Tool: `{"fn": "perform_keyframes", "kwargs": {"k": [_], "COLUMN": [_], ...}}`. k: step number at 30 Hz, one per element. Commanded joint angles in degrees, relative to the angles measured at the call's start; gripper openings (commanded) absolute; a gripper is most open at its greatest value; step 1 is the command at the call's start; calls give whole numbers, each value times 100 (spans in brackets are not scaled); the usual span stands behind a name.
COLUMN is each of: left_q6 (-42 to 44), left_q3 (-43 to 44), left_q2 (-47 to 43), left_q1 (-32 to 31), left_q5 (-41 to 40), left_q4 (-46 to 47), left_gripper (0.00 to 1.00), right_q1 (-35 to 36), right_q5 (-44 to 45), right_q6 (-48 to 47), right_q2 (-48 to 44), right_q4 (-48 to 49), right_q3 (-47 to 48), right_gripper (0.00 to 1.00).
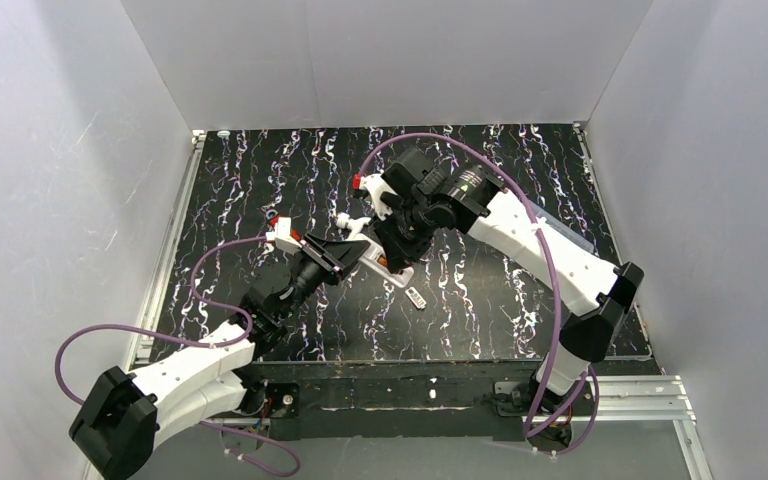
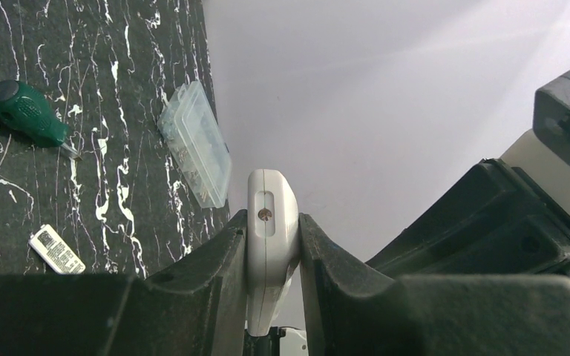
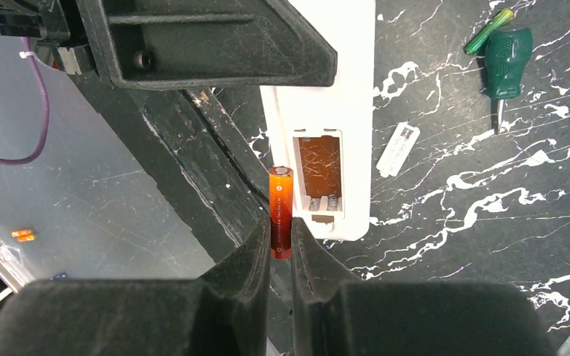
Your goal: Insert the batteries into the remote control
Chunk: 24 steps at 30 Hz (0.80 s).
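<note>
My left gripper (image 2: pixel 273 226) is shut on the white remote control (image 2: pixel 271 200) and holds it edge-on above the table. In the right wrist view the remote (image 3: pixel 352 111) shows its back, with the open battery bay (image 3: pixel 319 167) empty and two springs at its near end. My right gripper (image 3: pixel 280 236) is shut on a red-orange battery (image 3: pixel 280 200), held upright just left of the bay, beside the remote's edge. Two more small orange batteries (image 3: pixel 22 235) lie far left, off the table. In the top view both grippers meet at the remote (image 1: pixel 388 270).
A green-handled screwdriver (image 3: pixel 506 55) and a thin green stick (image 3: pixel 490 30) lie on the black marbled table (image 3: pixel 490 222). The small whitish cover plate (image 3: pixel 398 148) lies near the remote. A clear plastic compartment box (image 2: pixel 197 141) sits by the white wall.
</note>
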Motion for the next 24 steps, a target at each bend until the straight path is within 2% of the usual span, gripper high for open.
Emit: {"fn": "perform_keyframes", "kwargs": {"k": [1,16,24], "left_q6": [45,121,162], "left_q3": [232,298,315], "left_q2": [-10,21,59], "left_q1": [-9,-6,-12], "left_q5": [118,121,405], "left_q4": [680,713,891], "left_gripper": [0,0,0], "right_q1": [-64,-143,-153], "right_q5": [-197,-100,-161], "right_q6": [84,202,238], "right_q2": [136,182,246], "right_q4": [-202,-352,-399], "right_q3": [293,218,316], "right_gripper": [2,6,7]}}
